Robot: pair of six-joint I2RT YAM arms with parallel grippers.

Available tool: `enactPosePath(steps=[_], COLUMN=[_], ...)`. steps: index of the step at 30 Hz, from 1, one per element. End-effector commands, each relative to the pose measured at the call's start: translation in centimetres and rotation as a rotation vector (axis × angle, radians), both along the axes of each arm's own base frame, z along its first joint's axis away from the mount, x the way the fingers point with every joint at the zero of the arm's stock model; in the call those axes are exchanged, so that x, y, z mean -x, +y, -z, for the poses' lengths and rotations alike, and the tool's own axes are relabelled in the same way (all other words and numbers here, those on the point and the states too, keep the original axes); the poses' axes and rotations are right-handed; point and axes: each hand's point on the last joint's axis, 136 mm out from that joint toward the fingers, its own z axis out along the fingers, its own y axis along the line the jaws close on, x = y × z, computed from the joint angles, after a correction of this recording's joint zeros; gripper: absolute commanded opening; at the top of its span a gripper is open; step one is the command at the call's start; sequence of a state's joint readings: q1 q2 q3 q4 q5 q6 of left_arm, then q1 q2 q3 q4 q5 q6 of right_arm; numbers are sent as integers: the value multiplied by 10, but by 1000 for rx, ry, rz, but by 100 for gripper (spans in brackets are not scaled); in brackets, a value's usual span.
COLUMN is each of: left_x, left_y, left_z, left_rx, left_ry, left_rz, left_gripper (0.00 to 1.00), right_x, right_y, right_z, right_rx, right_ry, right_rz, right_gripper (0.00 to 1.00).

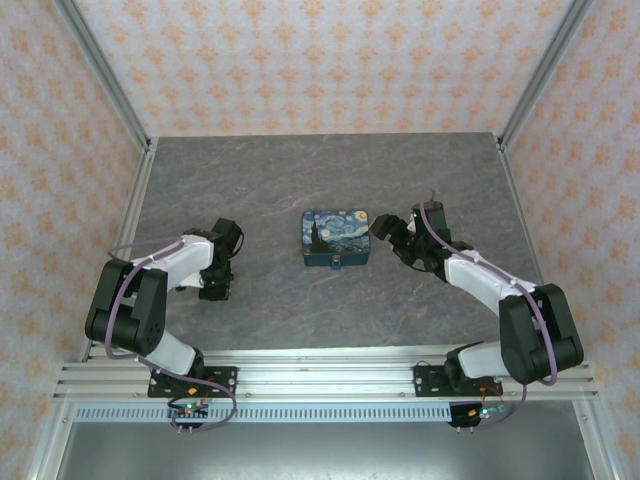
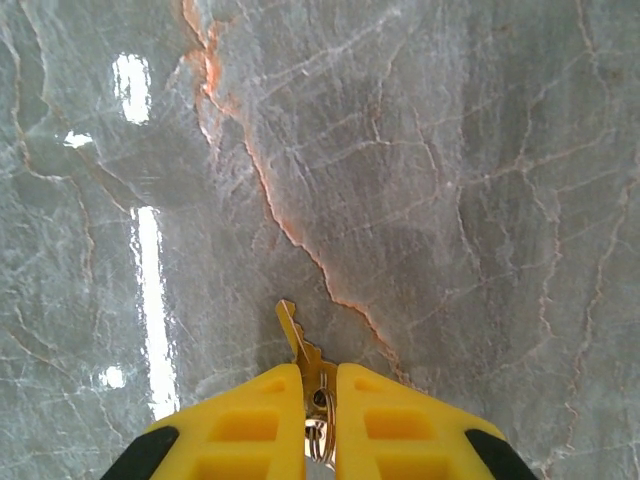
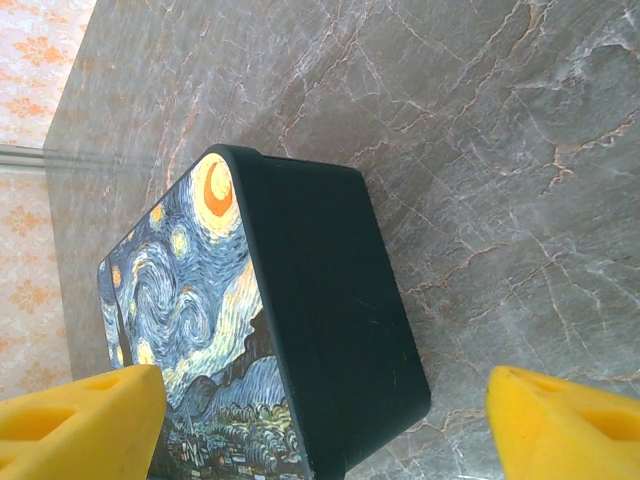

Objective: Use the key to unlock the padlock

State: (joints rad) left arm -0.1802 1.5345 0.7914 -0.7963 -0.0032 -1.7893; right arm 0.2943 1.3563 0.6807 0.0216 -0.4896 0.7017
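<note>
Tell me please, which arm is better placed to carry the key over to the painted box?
Left. The left claw is closed on the key, so it can carry it at once. The right claw stands open beside the box and holds nothing.

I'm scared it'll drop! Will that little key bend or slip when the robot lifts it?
The key looks like thin metal, so it's probably stiff and light. The left gripper pinches just its head end, so it might swivel or slip. The ring on it would likely dangle loosely.
</note>
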Motion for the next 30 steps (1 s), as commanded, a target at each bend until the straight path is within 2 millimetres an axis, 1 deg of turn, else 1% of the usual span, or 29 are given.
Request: enactPosePath(steps=[1,9,13,18,24,30], left_x=[-2,-19,-25,-33,-43,-49], left_y=[0,-3,-7,-15,-34,-64], left_z=[12,0,-6,-16,-32,-41], left_rx=[13,25,38,52,52,65], left_ry=[16,2,-8,-39,-82,-127], left_rz=[39,243,344,460,591,683], left_gripper=[9,5,0,0,0,0], right_x=[-4,-2,-1,0,3,6], right_y=[0,-2,-2,-2,-2,-4], right_z=[-16,-18,-17,-17,-18,-15], right_rx=[11,17,17,15,10,19], right_ry=[-42,-50,-48,-48,-49,-41], right_rz=[5,3,1,-1,-1,2], right_gripper=[83,84,84,83,83,84])
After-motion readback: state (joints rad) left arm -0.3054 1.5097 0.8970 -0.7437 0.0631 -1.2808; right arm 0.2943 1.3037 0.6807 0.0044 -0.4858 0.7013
